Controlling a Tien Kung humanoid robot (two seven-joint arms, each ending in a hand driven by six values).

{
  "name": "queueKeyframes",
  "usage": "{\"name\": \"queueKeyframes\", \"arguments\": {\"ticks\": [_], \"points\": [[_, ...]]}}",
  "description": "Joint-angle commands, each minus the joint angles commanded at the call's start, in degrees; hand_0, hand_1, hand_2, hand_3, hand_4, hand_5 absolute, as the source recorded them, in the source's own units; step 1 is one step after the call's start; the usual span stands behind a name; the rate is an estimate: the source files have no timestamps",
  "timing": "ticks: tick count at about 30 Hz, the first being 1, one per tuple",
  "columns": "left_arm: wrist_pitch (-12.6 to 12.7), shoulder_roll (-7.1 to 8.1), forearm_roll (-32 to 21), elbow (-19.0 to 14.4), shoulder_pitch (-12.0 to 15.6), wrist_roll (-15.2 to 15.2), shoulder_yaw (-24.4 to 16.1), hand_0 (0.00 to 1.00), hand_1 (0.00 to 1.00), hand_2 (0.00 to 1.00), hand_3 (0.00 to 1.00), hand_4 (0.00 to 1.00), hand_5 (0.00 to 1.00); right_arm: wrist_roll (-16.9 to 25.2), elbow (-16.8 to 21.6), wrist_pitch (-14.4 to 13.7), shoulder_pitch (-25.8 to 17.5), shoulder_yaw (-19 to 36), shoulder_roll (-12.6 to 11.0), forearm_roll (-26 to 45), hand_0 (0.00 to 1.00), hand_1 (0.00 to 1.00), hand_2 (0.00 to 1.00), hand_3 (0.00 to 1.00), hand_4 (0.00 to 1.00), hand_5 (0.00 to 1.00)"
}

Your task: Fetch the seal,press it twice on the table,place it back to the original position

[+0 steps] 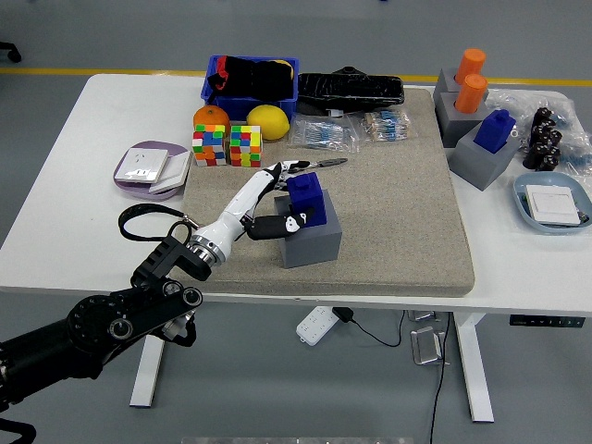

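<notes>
A blue seal (307,197) stands on its grey block base (310,242) on the beige mat (398,203), left of the middle. My left hand (289,196) reaches in from the lower left and is closed around the seal, with the thumb at its front and the fingers behind it. The seal's bottom rests on or in the top of the base. My right arm is out of view.
Two puzzle cubes (228,145), an orange (211,117), a lemon (268,121) and a blue bin (250,88) lie behind my hand. A purple tray with a socket (148,166) is at the left. More seals on grey bases (486,139) and a blue plate (553,203) stand at the right.
</notes>
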Motion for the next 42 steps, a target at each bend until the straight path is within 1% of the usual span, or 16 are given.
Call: {"name": "queueKeyframes", "arguments": {"ticks": [10,19,26,33,39,40,42], "points": [[-0.1,0.62,0.9,-0.6,-0.4,0.3,-0.2,0.854,0.540,0.442,0.889,0.561,0.002,0.0,0.0,0.0,0.0,0.0,0.0,0.0,0.781,0.699,0.681,0.639,0.760,0.543],[-0.5,1.11,2.7,-1.0,-0.6,1.4,-0.9,0.854,0.533,0.441,0.889,0.559,0.002,0.0,0.0,0.0,0.0,0.0,0.0,-0.1,0.781,0.699,0.681,0.639,0.759,0.542],[-1.0,1.44,3.5,-1.1,-0.8,2.1,-0.6,0.854,0.529,0.441,0.889,0.559,0.002,0.0,0.0,0.0,-0.1,0.3,0.0,-0.2,0.782,0.698,0.680,0.638,0.760,0.543],[-1.4,1.51,3.6,-1.4,-0.7,2.5,-0.2,0.854,0.527,0.441,0.889,0.559,0.002,0.0,0.0,0.0,-0.2,0.0,-0.1,-0.1,0.782,0.698,0.679,0.638,0.759,0.543],[-1.3,1.16,3.9,-0.9,-0.7,2.4,0.1,0.854,0.527,0.441,0.889,0.558,0.002,0.1,0.1,0.0,-0.1,-0.5,-0.2,0.0,0.781,0.698,0.681,0.638,0.759,0.542],[-1.3,1.10,3.9,-0.8,-0.8,2.4,0.1,0.855,0.557,0.443,0.888,0.557,0.002,0.1,0.1,0.0,-0.1,-0.5,-0.2,0.0,0.781,0.698,0.681,0.638,0.759,0.542],[-1.4,1.03,4.0,-0.6,-0.8,2.5,0.2,0.855,0.557,0.443,0.888,0.557,0.002,0.1,0.1,0.0,-0.1,-0.6,-0.2,0.0,0.781,0.698,0.681,0.638,0.759,0.542]]}}
